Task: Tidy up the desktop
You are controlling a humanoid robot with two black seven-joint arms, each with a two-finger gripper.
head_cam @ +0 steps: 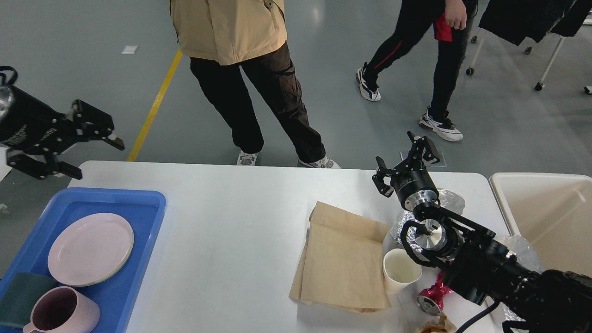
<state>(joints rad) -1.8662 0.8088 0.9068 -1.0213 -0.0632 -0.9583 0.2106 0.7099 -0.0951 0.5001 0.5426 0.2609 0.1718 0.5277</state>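
The white desktop spans the view. On its right lie a brown paper bag, a white paper cup, a crushed pink can and crumpled foil. My right gripper is open and empty, held above the desktop's far right edge. My left gripper is open and empty, raised off the far left corner.
The blue tray holds a pink plate, a pink mug and a dark green cloth. A cream bin stands at the right. One person stands at the far table edge and another walks behind.
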